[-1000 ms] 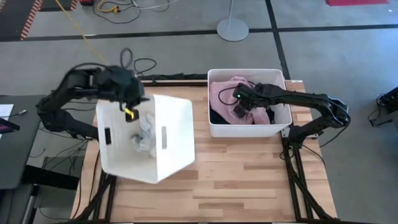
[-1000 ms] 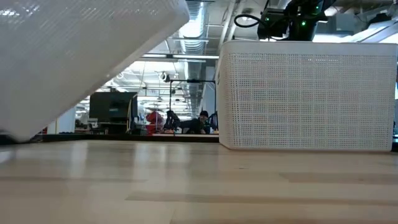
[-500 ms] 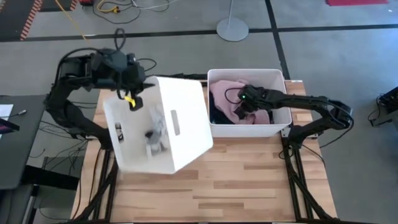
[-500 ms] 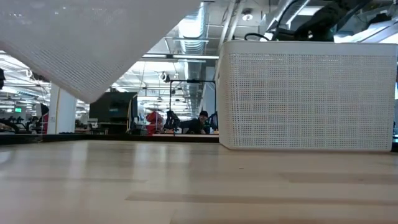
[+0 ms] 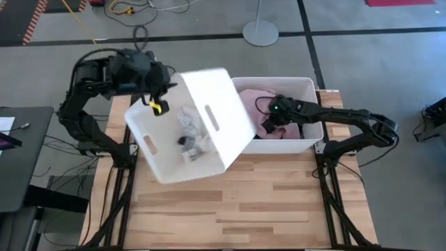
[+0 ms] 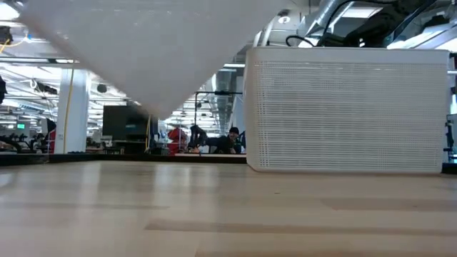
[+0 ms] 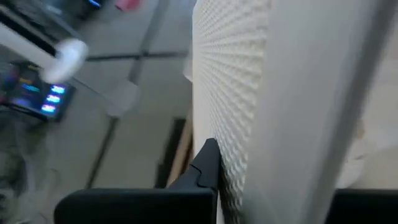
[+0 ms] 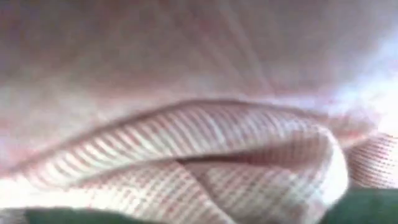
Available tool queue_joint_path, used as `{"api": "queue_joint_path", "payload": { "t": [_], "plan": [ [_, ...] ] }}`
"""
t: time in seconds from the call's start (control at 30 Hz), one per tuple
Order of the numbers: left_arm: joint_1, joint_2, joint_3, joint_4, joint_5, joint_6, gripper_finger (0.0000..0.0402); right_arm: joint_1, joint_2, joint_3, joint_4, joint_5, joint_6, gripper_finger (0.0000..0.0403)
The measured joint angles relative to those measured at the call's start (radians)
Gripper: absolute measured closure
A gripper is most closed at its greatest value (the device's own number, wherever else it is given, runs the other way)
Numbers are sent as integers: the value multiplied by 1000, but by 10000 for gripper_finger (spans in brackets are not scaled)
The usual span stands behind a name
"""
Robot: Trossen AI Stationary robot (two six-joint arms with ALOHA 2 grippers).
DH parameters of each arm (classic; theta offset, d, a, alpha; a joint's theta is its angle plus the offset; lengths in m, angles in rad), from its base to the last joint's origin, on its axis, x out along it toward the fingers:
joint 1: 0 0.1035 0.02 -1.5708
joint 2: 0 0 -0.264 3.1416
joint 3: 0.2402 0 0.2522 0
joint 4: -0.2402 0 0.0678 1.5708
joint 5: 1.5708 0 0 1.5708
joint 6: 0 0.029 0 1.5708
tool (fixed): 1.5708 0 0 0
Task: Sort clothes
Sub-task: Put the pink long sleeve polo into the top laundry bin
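My left gripper (image 5: 155, 104) is shut on a white plastic bin (image 5: 202, 118), which hangs tilted above the table and also shows in the low view (image 6: 143, 50). Small white and grey socks (image 5: 189, 136) lie loose inside it. Its right corner overlaps the left rim of a second white bin (image 5: 279, 81), which stands on the table at the far right and holds a pink garment (image 5: 254, 97). My right gripper (image 5: 268, 125) is down inside that second bin at the pink garment, whose ribbed pink cloth (image 8: 199, 149) fills the right wrist view. My left gripper holds the lifted bin by its wall at the rim (image 7: 239, 143), at the bin's far left side. One finger (image 7: 205, 168) is on the perforated outer face and the other on the inner face. The bin is clear of the table and tilted, its open top turned up toward the high camera.
Bare wooden table top (image 5: 265, 195) lies near the front and under the lifted bin. The second bin's perforated wall (image 6: 350, 107) stands on the table at the right of the low view. Cables and a round stand base (image 5: 260, 32) lie on the floor beyond the table.
My left gripper has risen and gone toward the table's far edge with the white bin. The bin has risen higher above the table, turned about and tipped, and its right corner now overlaps the second bin. The socks have shifted inside it.
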Motion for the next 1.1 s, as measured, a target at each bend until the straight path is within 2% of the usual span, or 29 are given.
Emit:
{"api": "queue_joint_path", "payload": {
  "t": [0.1, 0.33, 0.5, 0.73, 0.83, 1.1],
  "plan": [
    [2, 13, -1, -102, 89, 5, 401, 0, -59, -2, 8, -9, -9, 278],
    [3, 20, -59, -77, 298, -6, 401, 4, -234, -2, 8, -10, -26, 217],
    [-1, 60, -172, -74, 381, -61, 401, 28, -357, -2, 13, -11, -22, 190],
    [-26, 86, -373, -55, 496, -45, 401, 62, -471, 1, -23, -49, -9, 179],
    [-50, 110, -456, -85, 512, -53, 401, 63, -495, 1, -47, -63, -2, 179],
    [-114, 146, -604, 16, 574, -128, 401, 61, -541, 17, -48, -61, 17, 179]
  ]
}}
